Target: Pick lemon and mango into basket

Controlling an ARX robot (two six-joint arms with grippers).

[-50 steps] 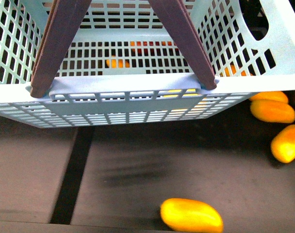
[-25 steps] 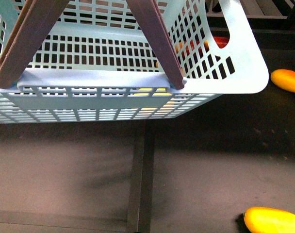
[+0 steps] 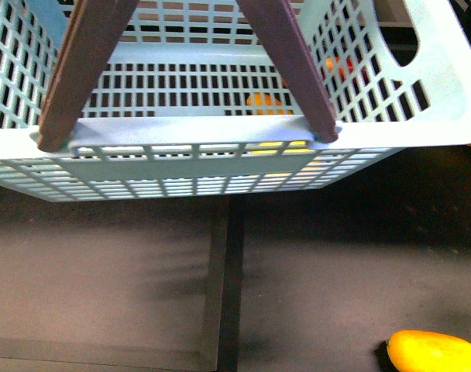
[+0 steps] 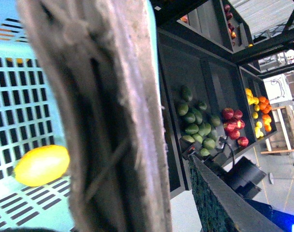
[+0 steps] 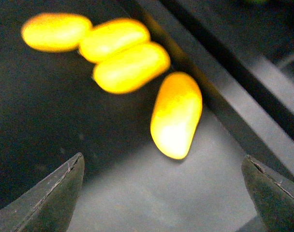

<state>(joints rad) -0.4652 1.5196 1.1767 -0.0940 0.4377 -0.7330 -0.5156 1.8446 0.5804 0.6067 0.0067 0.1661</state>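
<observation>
The mint-green basket fills the top of the front view, hanging above the dark shelf with its brown handles raised. My left gripper is shut on one brown handle, which fills the left wrist view. A yellow roundish fruit, seemingly the lemon, lies on the basket floor. One mango lies at the front right, below the basket. My right gripper hangs open over bare shelf, just short of the nearest mango of several.
A dark divider strip runs across the shelf under the basket. A raised dark edge borders the mangoes. Further shelf bins hold green fruit, red apples and yellow and orange fruit.
Over the last second the shelf slid right in the front view. In the last half second the shelf held still and the hanging basket swung back to the right.
</observation>
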